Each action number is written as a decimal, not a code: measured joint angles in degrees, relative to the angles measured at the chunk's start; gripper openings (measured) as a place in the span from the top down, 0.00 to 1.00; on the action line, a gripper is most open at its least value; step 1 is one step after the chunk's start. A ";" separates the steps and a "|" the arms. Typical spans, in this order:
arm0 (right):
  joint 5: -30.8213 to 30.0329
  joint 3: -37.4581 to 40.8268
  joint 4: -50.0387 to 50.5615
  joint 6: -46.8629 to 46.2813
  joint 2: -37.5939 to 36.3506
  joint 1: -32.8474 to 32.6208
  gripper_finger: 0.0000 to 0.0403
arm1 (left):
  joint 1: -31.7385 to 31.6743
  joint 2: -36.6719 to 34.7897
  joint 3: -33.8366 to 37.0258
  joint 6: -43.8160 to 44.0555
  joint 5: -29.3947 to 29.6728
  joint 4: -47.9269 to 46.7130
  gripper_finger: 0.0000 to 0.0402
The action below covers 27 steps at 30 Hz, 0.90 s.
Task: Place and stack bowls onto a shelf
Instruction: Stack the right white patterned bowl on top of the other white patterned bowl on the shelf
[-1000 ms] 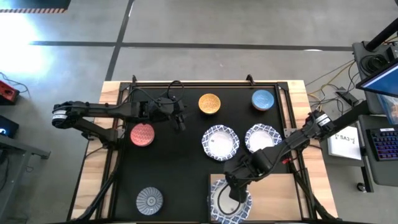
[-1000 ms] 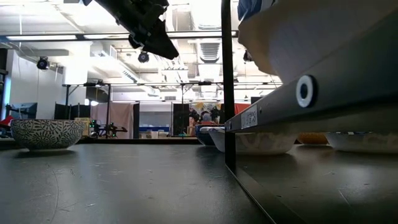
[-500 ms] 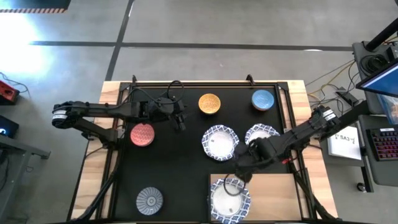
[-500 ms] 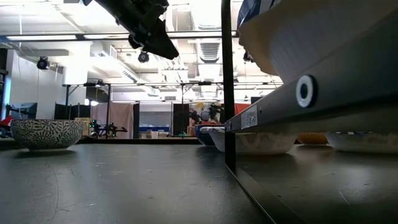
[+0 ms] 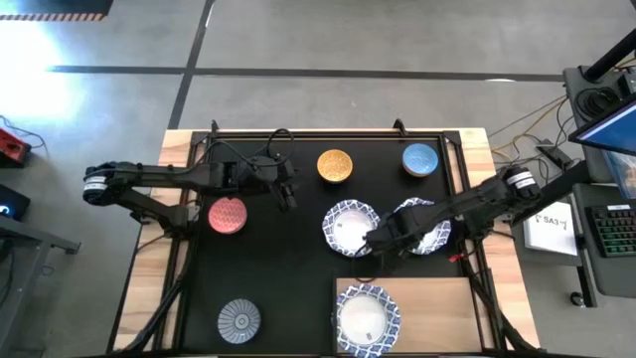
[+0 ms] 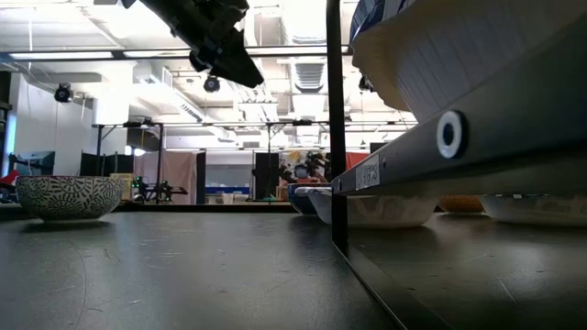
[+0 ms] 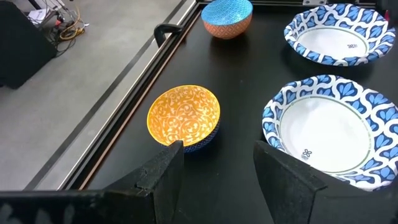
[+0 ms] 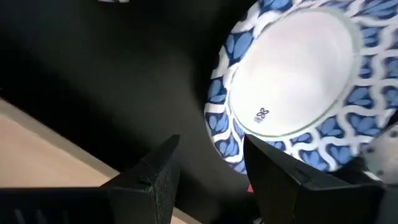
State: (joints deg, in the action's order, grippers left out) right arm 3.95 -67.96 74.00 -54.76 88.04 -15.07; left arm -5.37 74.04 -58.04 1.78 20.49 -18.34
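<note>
Black mat [image 5: 288, 268] carrying pale wood shelf [image 5: 437, 308] with one white blue-rimmed bowl [image 5: 367, 319] on it, right gripper [image 5: 376, 240] empty with fingers spread between two more such bowls, left gripper [image 5: 287, 195] spread near orange bowl [image 5: 335, 166]

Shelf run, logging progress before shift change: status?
Right gripper open, empty, between the two white-and-blue bowls on the mat. Left gripper open, waiting by orange bowl. One large bowl on shelf. Nothing blocking.
</note>
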 joint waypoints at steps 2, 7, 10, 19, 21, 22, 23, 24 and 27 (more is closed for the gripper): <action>1.75 3.07 -3.84 0.49 -0.63 0.92 0.59 | 0.00 0.00 0.00 0.00 0.00 -0.33 0.56; 3.42 8.94 -10.04 0.75 -1.47 2.13 0.59 | 0.00 0.00 0.00 -0.02 0.00 -0.31 0.56; 2.45 11.35 -10.01 0.79 -1.48 2.26 0.59 | 0.00 0.00 0.00 -0.02 0.00 -0.31 0.56; 1.90 16.66 -15.35 0.74 -1.46 2.55 0.62 | 0.00 0.00 0.00 -0.02 0.02 -0.29 0.56; 1.92 16.89 -15.46 0.77 -1.44 2.54 0.66 | 0.00 0.00 0.00 -0.02 0.00 -0.31 0.56; 1.92 16.91 -15.50 0.77 -1.44 2.54 0.68 | 0.00 0.00 0.00 -0.02 0.00 -0.31 0.56; 1.99 16.91 -15.48 0.79 -1.44 2.54 0.71 | 0.00 0.00 0.00 -0.02 0.00 -0.30 0.56; 2.08 16.88 -15.47 0.98 -1.44 2.54 0.74 | 0.00 0.00 0.00 -0.02 0.00 -0.29 0.56; 2.44 16.23 -14.72 2.55 -1.46 2.54 0.85 | 0.00 0.00 0.00 -0.57 0.00 -0.29 0.56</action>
State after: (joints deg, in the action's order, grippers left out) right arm 6.38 -51.73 59.28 -52.22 86.59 -12.53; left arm -5.37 74.04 -58.04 1.22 20.49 -18.63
